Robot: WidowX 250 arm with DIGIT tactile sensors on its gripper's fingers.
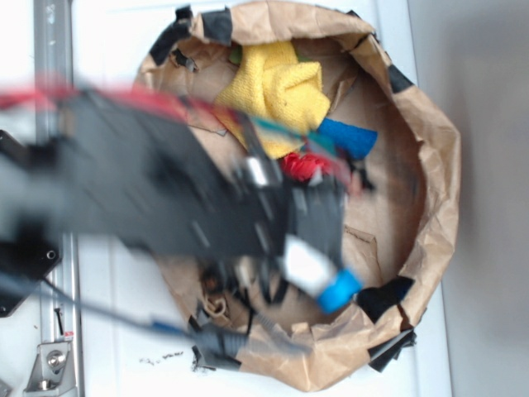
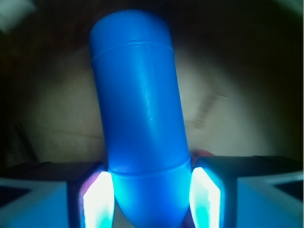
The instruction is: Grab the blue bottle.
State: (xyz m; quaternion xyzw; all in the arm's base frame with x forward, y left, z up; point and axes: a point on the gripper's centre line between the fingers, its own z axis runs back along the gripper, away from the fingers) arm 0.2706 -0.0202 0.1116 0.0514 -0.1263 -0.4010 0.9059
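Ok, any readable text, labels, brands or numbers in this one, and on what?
None can be read.
The blue bottle between the gripper fingers is plain, with no label or print in the wrist view.
The paper bag, yellow cloth and blurred arm show no lettering in the exterior view.

You looked down on a white tabletop (image 1: 116, 50) that carried a crumpled brown paper bag (image 1: 430, 149), rolled open like a shallow basin and patched with black tape along its rim. A metal rail (image 1: 51, 41) ran along the table's left side, and small dark specks (image 1: 161, 358) lay scattered beside it.
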